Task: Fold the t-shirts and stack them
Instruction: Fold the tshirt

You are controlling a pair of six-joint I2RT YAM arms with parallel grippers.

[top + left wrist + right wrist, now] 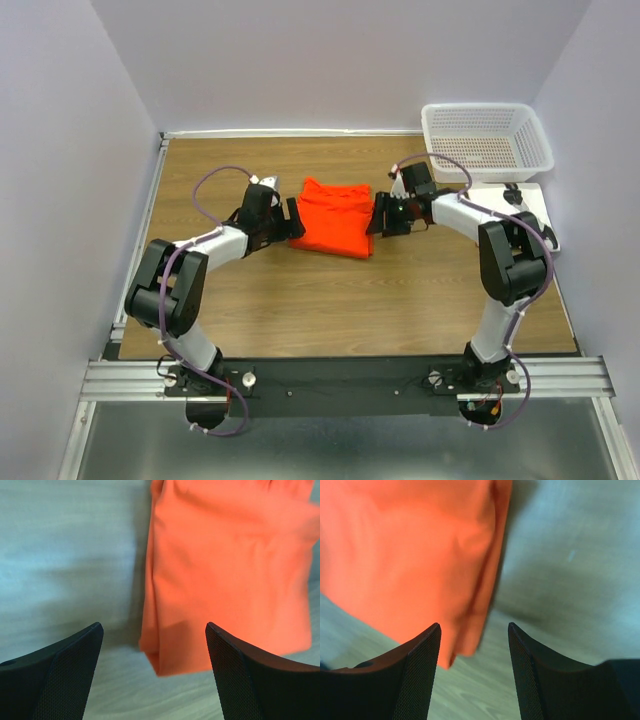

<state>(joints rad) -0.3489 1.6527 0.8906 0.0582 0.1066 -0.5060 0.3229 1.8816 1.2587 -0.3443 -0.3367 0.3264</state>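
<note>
Both claws are held open and empty, left gripper (293,221) at nine o'clock, right gripper (377,215) at three o'clock of the folded t-shirt (335,228), presumably so its fold is not disturbed.

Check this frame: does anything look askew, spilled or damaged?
Nothing is spilled or damaged. The folded orange t-shirt lies slightly skewed on the table, its far edge bumpy rather than straight. The left gripper and right gripper sit open either side of it, holding nothing.

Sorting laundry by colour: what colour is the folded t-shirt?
Plain bright orange-red t-shirt, clearest from the top camera.
</note>
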